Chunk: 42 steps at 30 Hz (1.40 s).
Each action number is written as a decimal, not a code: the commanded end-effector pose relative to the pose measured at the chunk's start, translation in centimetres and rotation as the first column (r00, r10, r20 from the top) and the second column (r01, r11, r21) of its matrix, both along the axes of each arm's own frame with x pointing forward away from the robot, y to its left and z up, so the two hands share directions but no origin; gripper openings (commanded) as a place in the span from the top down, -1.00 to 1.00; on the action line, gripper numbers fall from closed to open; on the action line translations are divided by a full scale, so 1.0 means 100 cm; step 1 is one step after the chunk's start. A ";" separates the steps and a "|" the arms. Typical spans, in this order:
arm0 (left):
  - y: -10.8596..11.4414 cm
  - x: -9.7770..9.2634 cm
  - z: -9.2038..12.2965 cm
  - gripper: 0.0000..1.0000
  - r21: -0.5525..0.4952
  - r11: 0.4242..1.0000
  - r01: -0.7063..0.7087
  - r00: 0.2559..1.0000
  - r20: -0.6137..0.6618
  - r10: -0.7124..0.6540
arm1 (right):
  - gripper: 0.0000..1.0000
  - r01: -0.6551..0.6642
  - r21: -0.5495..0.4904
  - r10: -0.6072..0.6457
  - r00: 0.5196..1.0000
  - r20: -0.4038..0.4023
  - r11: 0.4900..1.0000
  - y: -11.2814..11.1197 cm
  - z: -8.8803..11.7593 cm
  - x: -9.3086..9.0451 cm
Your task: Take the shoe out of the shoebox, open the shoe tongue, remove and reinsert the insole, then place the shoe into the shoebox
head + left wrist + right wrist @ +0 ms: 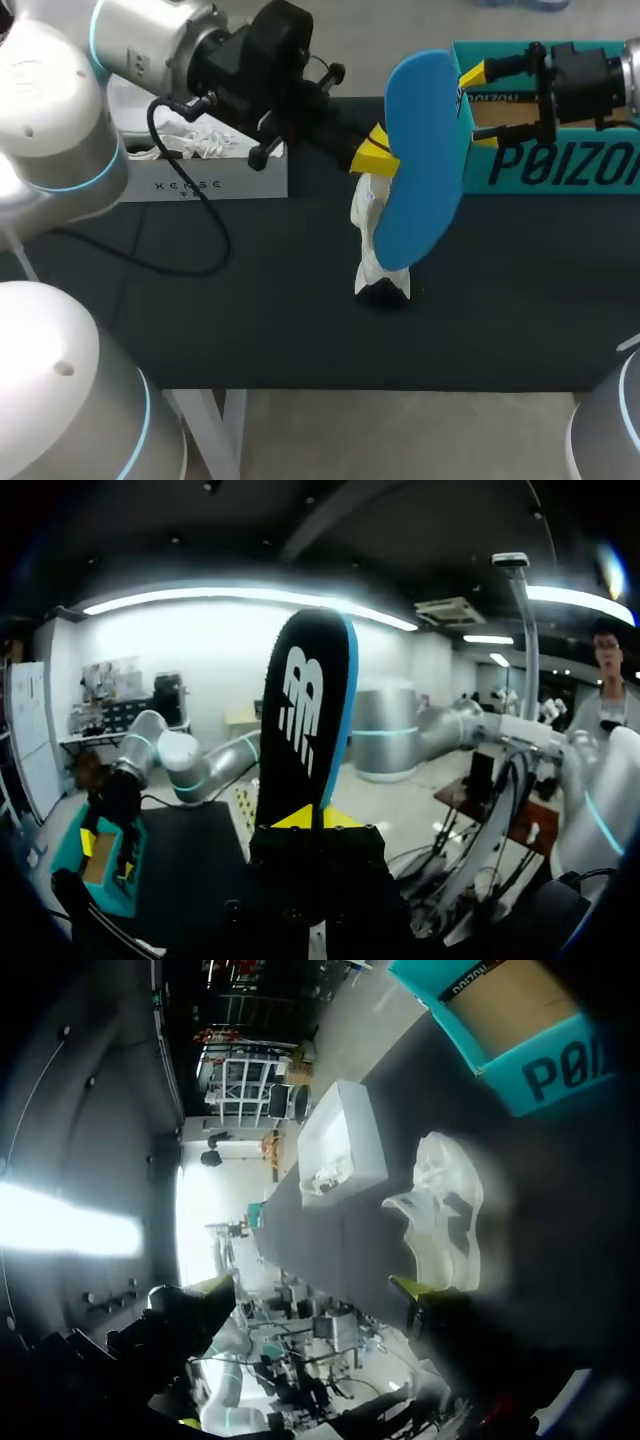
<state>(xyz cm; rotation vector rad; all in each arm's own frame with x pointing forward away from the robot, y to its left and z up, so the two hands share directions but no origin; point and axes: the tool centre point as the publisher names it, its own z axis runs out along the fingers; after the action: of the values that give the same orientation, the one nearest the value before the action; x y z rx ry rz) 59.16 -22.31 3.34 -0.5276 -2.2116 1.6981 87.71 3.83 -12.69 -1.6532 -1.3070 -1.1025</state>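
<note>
Over the shoe (382, 255), insole (425, 160) — gripped by left tool (375, 152)

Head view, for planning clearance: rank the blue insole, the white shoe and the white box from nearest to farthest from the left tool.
1. Blue insole: gripped in the left tool.
2. White shoe: on the table, just below the tool.
3. White box: farther off, at the table's left side.

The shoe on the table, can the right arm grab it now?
Probably yes. The right gripper is open and empty, and in its wrist view the shoe sits ahead with nothing between them. The insole in the left gripper hangs close by it, though.
</note>
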 end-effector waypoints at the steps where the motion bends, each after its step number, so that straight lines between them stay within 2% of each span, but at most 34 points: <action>1: 0.003 -0.004 0.010 1.00 0.086 0.991 -0.100 0.967 0.244 0.076 | -1.00 0.011 0.014 -0.011 1.000 -0.013 1.000 0.006 -0.004 0.001; 4: 0.003 -0.004 0.010 1.00 0.086 0.991 -0.100 0.967 0.244 0.076 | -1.00 0.020 0.031 -0.019 0.999 -0.032 0.999 0.009 -0.009 0.004; 5: 0.004 -0.001 0.001 1.00 0.115 0.990 -0.084 0.903 0.429 0.027 | -1.00 0.024 0.037 -0.022 0.999 -0.039 0.999 0.009 -0.010 0.004; 6: 0.008 0.002 -0.008 1.00 0.177 0.984 -0.019 0.844 0.530 -0.079 | -1.00 0.029 0.055 -0.026 0.998 -0.049 0.998 0.010 -0.011 0.005; 7: 0.010 0.007 -0.014 1.00 0.173 0.985 0.002 0.787 0.607 -0.108 | -1.00 0.031 0.074 -0.027 0.998 -0.056 0.997 0.010 -0.011 0.006; 8: 0.013 0.013 -0.018 1.00 0.168 0.986 0.014 0.742 0.659 -0.123 | -1.00 0.032 0.086 -0.027 0.998 -0.061 0.996 0.010 -0.011 0.007; 10: 0.015 0.026 -0.024 1.00 0.144 0.989 0.039 0.605 0.784 -0.138 | -1.00 0.036 0.101 -0.029 0.997 -0.065 0.994 0.010 -0.009 0.007; 12: 0.015 0.038 -0.026 1.00 0.082 0.997 0.007 0.546 0.835 -0.073 | -1.00 0.037 0.107 -0.030 0.997 -0.067 0.994 0.010 -0.007 0.007; 13: 0.014 0.042 -0.025 1.00 0.062 0.998 -0.009 0.565 0.824 -0.046 | -1.00 0.039 0.104 -0.032 0.997 -0.068 0.994 0.010 -0.007 0.007; 21: 0.014 0.042 -0.025 1.00 0.062 0.998 -0.009 0.565 0.824 -0.046 | -1.00 0.050 0.111 -0.041 0.996 -0.077 0.993 0.011 -0.008 0.005; 26: 0.014 0.042 -0.025 1.00 0.062 0.998 -0.009 0.565 0.824 -0.046 | -1.00 0.023 0.185 -0.008 0.997 -0.082 0.982 0.015 -0.003 0.005; 29: 0.014 0.060 -0.033 1.00 0.023 0.999 0.032 0.490 0.871 -0.035 | -1.00 0.003 0.205 0.014 0.997 -0.079 0.979 0.018 0.001 0.004; 30: 0.013 0.069 -0.034 1.00 0.028 0.999 0.017 0.489 0.872 -0.032 | -1.00 -0.005 0.203 0.021 0.997 -0.078 0.979 0.019 0.002 0.003; 42: 0.013 0.069 -0.034 1.00 0.028 0.999 0.017 0.489 0.872 -0.032 | -1.00 0.041 0.219 -0.022 0.996 -0.086 0.975 0.015 -0.002 -0.003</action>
<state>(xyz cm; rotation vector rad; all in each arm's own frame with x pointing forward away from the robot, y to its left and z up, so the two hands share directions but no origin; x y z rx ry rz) 65.99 -20.86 -0.02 -1.7552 -2.7966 1.5414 88.07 5.26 -12.60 -1.5365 -1.0809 -1.1262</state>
